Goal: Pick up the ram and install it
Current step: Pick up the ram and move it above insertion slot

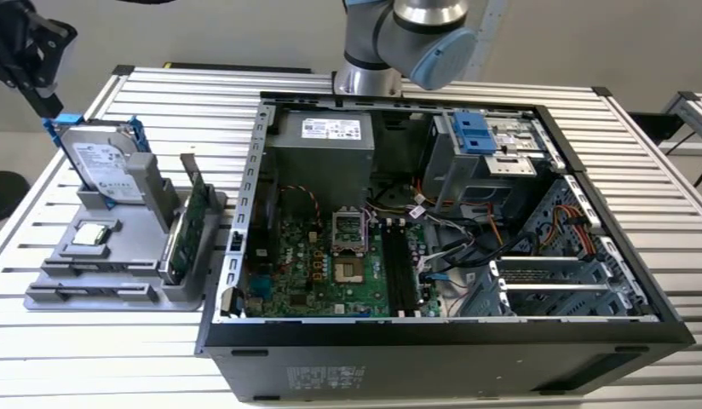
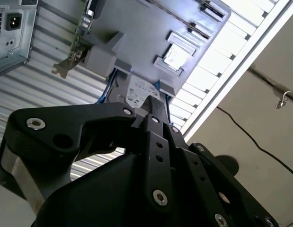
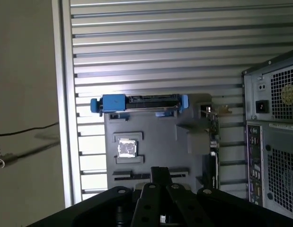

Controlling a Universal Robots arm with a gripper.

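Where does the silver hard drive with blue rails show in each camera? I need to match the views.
Exterior view: the hard drive stands upright at the far end of the grey holder, to the exterior view's left of the computer case.
Second wrist view: its labelled face sits just beyond the pincer.
First wrist view: it is seen edge-on, with a blue rail end on either side.
Shared landmark: the silver chip seated in the holder.

We see silver drive (image 1: 101, 162) with blue rails (image 1: 67, 123), green card (image 1: 183, 234) beside it, grey tray (image 1: 55, 294), black case (image 1: 442, 362), ribbed silver table (image 1: 670, 196), black gripper (image 2: 153, 104).
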